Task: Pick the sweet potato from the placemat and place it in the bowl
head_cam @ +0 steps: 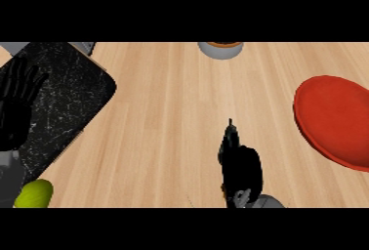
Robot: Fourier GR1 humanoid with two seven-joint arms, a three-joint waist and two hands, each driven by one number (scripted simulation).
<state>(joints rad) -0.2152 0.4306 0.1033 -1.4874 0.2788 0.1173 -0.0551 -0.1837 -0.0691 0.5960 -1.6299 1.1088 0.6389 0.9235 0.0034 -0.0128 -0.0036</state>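
Note:
A grey bowl (220,52) stands at the counter's far edge, cut off by the view, with something brown-orange (223,44) showing inside it. I cannot tell if that is the sweet potato. A black marbled placemat (72,93) lies at the left with nothing visible on its bare part. My left hand (16,105) rests open over its left side, fingers up. My right hand (239,163) is low in the middle of the counter, turned on edge, fingers straight and pointing away, holding nothing that I can see.
A large red plate-like dish (335,119) lies at the right edge, partly out of view. A yellow-green rounded object (34,194) sits at the lower left beside the placemat. Light wooden counter (173,122) spreads between the placemat and the dish.

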